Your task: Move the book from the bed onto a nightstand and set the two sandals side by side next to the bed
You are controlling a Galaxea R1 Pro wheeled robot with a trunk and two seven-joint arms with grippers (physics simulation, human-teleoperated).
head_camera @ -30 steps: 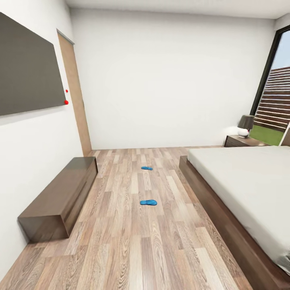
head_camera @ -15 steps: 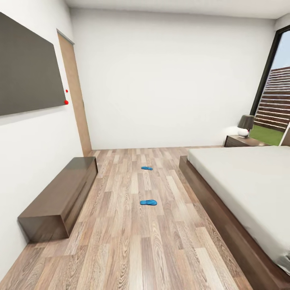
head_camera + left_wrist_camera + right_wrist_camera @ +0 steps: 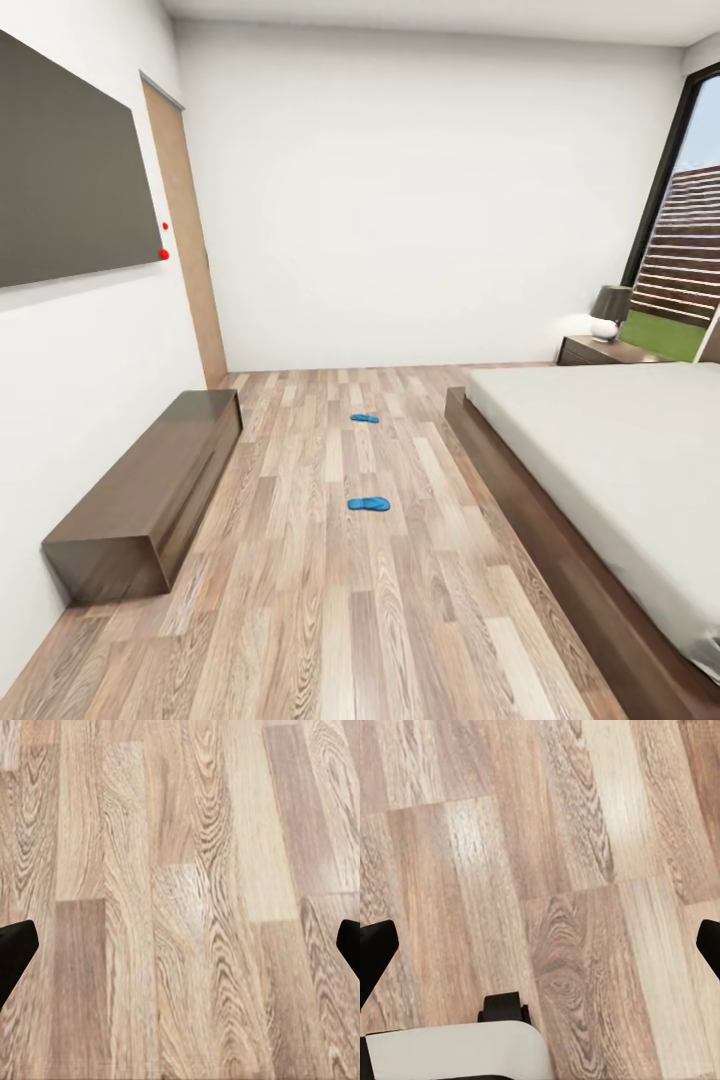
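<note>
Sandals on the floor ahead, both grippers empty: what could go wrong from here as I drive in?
1. The two sandals, near and far, lie flat and apart mid-floor; the base could run over the near one.
2. The lane between the bench and the bed frame is tight for turning.
3. The left gripper and right gripper, both open, face bare floor, so the thin soles may be hard to pinch.

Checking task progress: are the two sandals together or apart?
Apart: near sandal and far sandal lie separated on the floor.
</note>
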